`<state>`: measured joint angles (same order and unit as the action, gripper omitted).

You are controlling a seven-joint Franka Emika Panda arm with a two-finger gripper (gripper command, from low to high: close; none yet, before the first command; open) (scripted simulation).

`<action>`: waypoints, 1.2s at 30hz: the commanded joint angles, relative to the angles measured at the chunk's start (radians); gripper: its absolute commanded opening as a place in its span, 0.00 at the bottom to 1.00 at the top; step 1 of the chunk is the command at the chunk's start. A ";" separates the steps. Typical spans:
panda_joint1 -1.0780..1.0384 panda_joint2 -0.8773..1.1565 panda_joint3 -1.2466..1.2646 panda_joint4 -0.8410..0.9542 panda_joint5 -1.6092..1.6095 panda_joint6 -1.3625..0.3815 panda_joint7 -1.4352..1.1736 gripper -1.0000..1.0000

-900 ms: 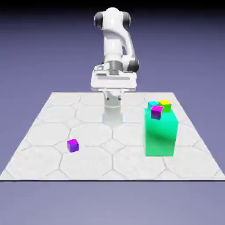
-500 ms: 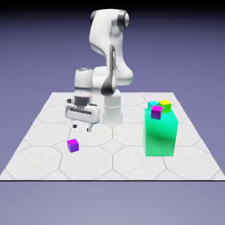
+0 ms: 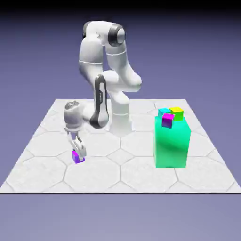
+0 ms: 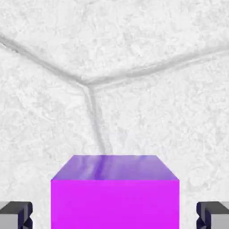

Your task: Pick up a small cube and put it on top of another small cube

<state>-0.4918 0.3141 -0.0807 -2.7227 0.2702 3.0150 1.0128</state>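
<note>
Gripper [image 4: 114, 214]: fingers apart, either side of the small cube [image 4: 114, 197], near the table's [image 3: 141, 174] front-left corner.
Risk: uneven closing could nudge the cube askew.

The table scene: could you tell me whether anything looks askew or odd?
Nothing stands out. The purple cube sits flat on the table, squarely between the open fingers; the other small cubes rest on the green block.

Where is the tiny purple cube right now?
The tiny violet-purple cube sits on the white tiled table at the exterior view's left, far from the big green block. The white arm's gripper is down around it, a finger on each side.
</note>
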 commanded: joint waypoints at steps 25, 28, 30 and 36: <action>0.676 -0.665 0.181 0.205 -0.170 -0.860 -0.304 0.00; 0.779 -0.746 0.259 0.256 -0.165 -0.991 -0.394 0.00; 0.844 -0.797 0.308 0.288 -0.161 -1.073 -0.451 0.00; 0.847 -0.733 0.327 0.156 -0.156 -0.877 -0.448 0.00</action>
<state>0.3549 -0.4185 0.2459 -2.5670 0.1177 2.1381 0.5632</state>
